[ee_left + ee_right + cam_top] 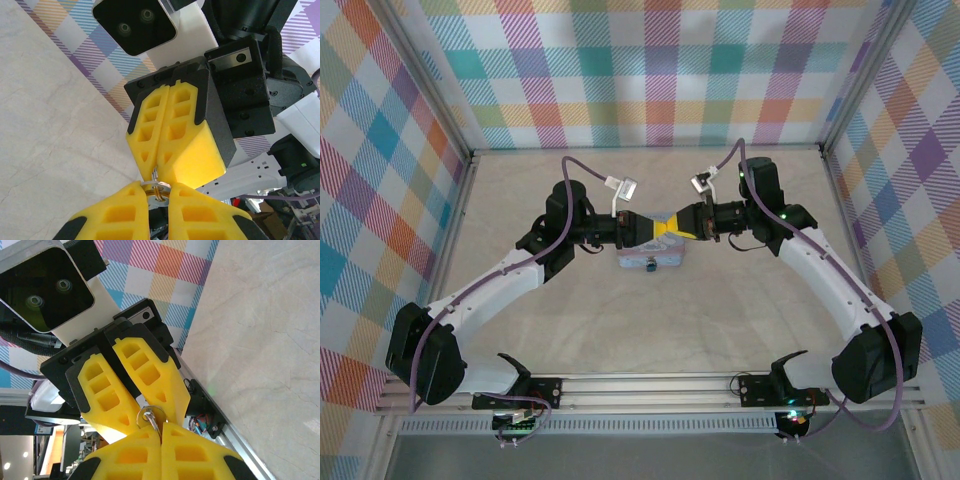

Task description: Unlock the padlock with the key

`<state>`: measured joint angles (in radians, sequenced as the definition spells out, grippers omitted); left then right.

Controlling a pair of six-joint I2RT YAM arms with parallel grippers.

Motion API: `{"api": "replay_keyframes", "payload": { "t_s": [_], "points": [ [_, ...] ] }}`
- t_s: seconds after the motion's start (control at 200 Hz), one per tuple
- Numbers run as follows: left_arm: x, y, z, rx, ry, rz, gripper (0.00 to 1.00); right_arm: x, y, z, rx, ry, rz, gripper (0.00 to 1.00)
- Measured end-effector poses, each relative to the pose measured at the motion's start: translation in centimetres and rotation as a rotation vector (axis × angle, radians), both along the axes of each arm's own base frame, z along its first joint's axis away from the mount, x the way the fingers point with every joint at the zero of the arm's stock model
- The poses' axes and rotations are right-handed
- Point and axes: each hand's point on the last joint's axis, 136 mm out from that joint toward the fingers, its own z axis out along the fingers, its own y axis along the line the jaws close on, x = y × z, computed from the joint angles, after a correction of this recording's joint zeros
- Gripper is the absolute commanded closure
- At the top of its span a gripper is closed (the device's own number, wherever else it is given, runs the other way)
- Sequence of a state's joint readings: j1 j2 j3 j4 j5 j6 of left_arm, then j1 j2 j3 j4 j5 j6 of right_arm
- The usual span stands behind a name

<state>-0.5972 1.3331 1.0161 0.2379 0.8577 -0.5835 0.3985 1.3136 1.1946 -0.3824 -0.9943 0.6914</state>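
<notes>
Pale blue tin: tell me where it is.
In the top external view the pale blue tin sits centrally, just below in the picture where the left gripper and right gripper meet tip to tip.

Robot lab cell, plaid walls (pixel 650 70)

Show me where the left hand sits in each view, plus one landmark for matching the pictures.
Top view: the left hand is at centre, pointing right, tip to tip with the right hand.
Left wrist view: its own yellow fingers run along the bottom edge.
Right wrist view: the left hand is left of centre, tips pointing down.
Shared landmark: the small metal ring where both hands' fingertips meet.
</notes>
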Motion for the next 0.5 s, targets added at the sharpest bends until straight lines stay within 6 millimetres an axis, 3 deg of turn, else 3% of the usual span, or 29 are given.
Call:
{"api": "replay_keyframes", "payload": {
  "t_s": [0.04, 0.15, 0.5],
  "points": [
    [0.0, 0.0, 0.0, 0.001, 0.000, 0.004, 0.86, 0.0, 0.0, 0.0, -0.001, -0.002, -0.003, 1.00],
    [0.1, 0.0, -0.1, 0.004, -0.001, 0.009, 0.55, 0.0, 0.0, 0.0, -0.002, -0.003, -0.005, 1.00],
    [0.0, -0.1, -1.1, 0.013, 0.024, 0.022, 0.47, 0.0, -0.3, 0.4, -0.008, -0.016, -0.031, 1.00]
  ]
}}
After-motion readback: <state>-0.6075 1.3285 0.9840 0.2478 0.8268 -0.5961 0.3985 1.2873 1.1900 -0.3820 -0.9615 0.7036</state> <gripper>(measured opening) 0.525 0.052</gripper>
